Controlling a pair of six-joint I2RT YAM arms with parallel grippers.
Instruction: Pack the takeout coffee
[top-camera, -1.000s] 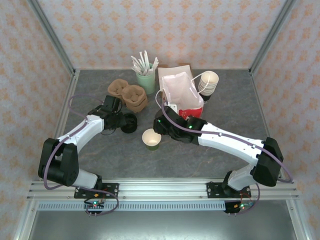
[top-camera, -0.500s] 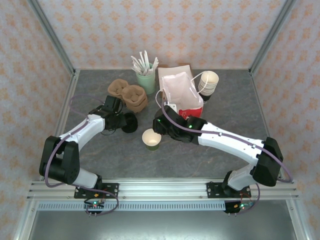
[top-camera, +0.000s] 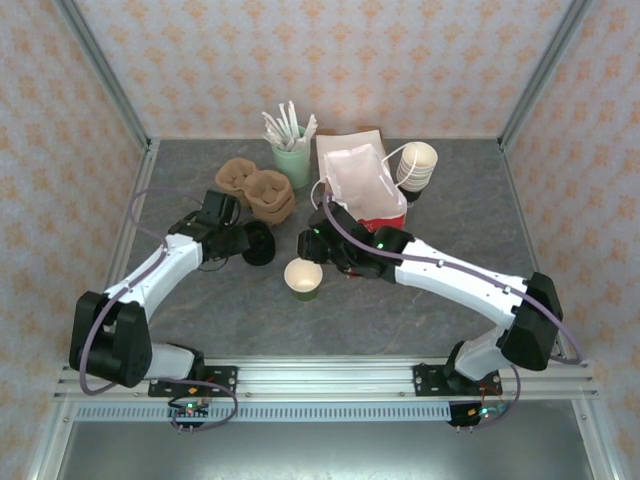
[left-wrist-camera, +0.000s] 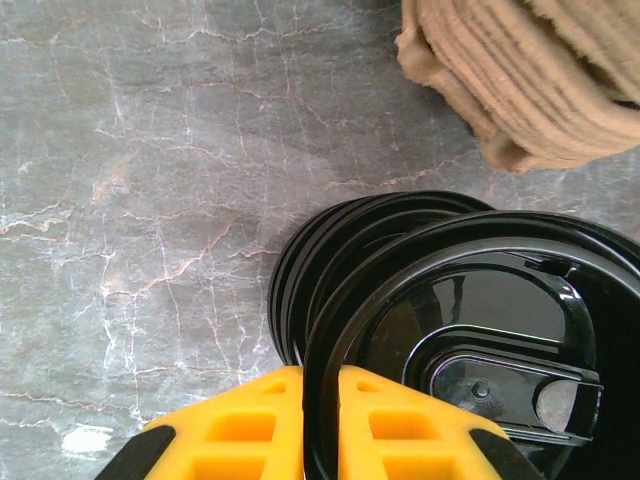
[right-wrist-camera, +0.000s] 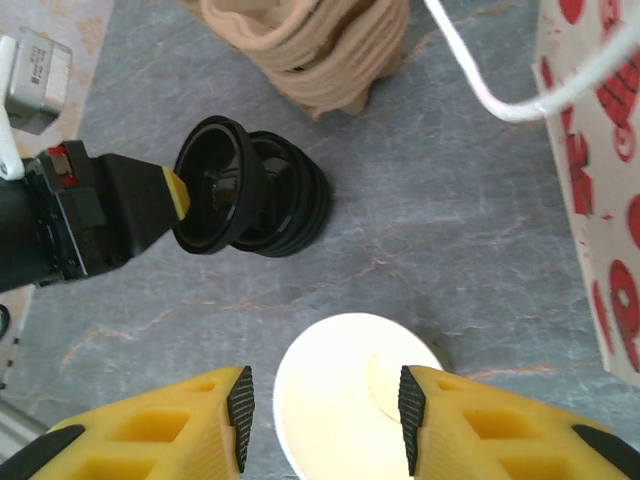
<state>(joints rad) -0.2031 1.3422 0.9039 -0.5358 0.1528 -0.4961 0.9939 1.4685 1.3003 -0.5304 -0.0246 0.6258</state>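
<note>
Tightly on lid (left-wrist-camera: 470, 300), left claw (left-wrist-camera: 320, 392)

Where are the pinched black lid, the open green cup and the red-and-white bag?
black lid (left-wrist-camera: 450, 310): left wrist view, top face.
open green cup (right-wrist-camera: 340, 400): right wrist view, inside bottom.
red-and-white bag (top-camera: 355, 175): top view, pale side.

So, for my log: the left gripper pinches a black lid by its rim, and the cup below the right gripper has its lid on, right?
No: the right wrist view shows the cup below the right gripper lidless. The left gripper does pinch a black lid by its rim.
</note>
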